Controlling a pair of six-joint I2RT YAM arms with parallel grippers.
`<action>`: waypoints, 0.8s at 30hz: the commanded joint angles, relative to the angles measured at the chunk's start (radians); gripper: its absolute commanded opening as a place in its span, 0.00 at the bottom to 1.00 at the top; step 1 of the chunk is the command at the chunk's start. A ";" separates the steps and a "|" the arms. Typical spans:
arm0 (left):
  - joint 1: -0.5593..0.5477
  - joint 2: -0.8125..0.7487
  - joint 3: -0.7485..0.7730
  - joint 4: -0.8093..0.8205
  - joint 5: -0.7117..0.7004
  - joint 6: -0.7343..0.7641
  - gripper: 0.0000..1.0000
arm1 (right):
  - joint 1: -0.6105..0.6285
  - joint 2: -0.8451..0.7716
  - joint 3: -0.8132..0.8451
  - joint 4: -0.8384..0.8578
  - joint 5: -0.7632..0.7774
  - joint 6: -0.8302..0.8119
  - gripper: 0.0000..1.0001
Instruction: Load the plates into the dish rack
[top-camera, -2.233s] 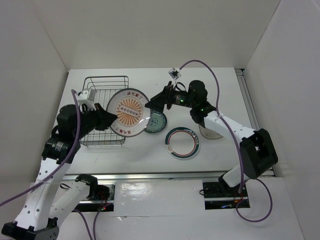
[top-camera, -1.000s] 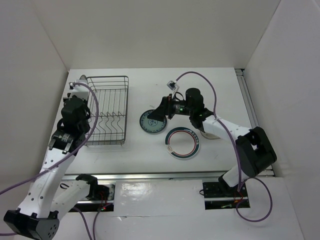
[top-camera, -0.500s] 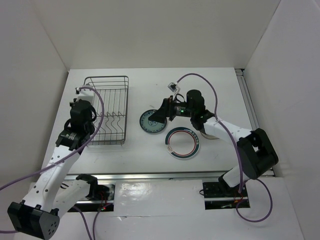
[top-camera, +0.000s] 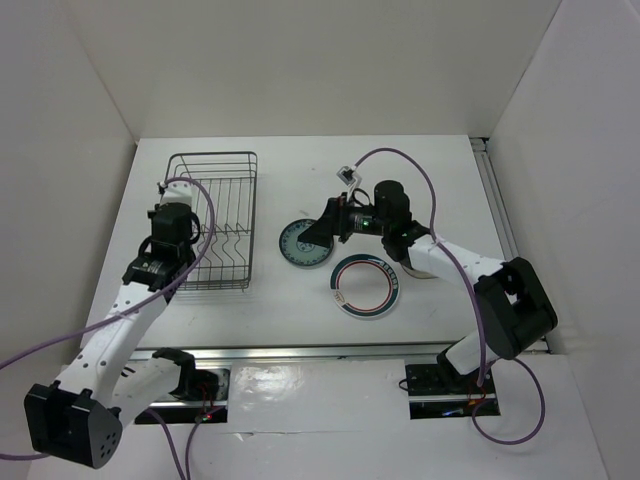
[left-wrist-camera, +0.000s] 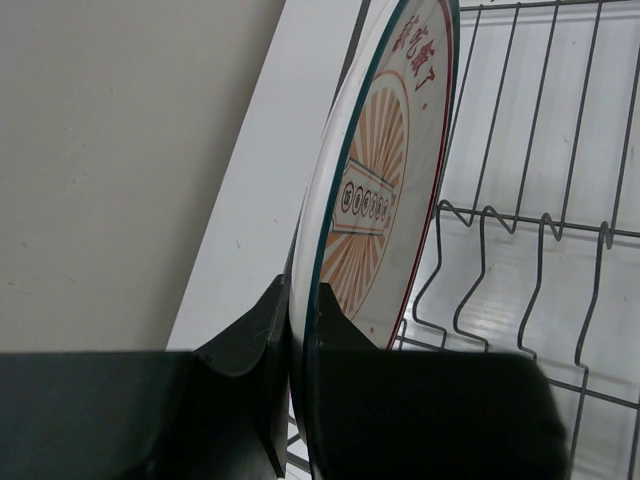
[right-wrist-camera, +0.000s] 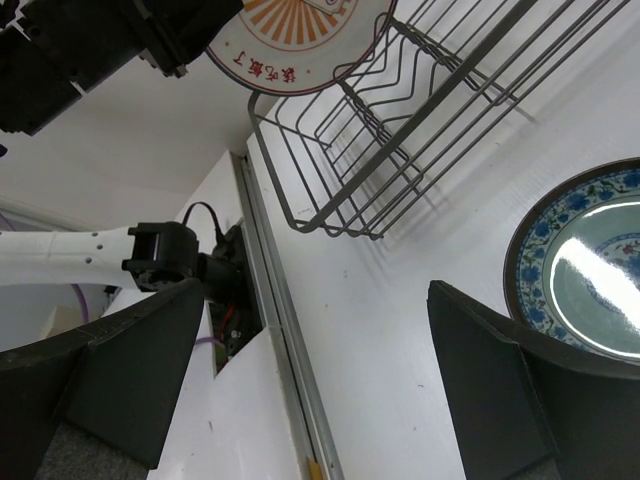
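Left gripper (left-wrist-camera: 298, 345) is pinched nearly shut on the rim of the sunburst plate (left-wrist-camera: 385, 190), holding it upright on edge at the left side of the rack (left-wrist-camera: 515, 213). The rack's prongs lie to the gripper's right, its long axis running away from the arms, the plate's face turned toward it. Right gripper (top-camera: 318, 232) gapes wide and empty high above the teal plate (top-camera: 305, 245), farther from the rack.

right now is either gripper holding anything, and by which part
The left gripper pinches the sunburst plate by its rim, plate on edge. The right gripper is open and holds nothing.
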 joint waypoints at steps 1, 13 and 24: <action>0.006 0.013 -0.003 0.078 0.019 -0.065 0.05 | -0.008 -0.046 -0.001 0.054 -0.014 -0.009 1.00; 0.016 0.088 0.006 0.044 0.109 -0.119 0.24 | -0.017 -0.037 -0.011 0.053 -0.004 0.000 1.00; 0.016 -0.005 0.049 0.004 -0.001 -0.218 1.00 | -0.066 -0.057 0.063 -0.237 0.202 -0.180 1.00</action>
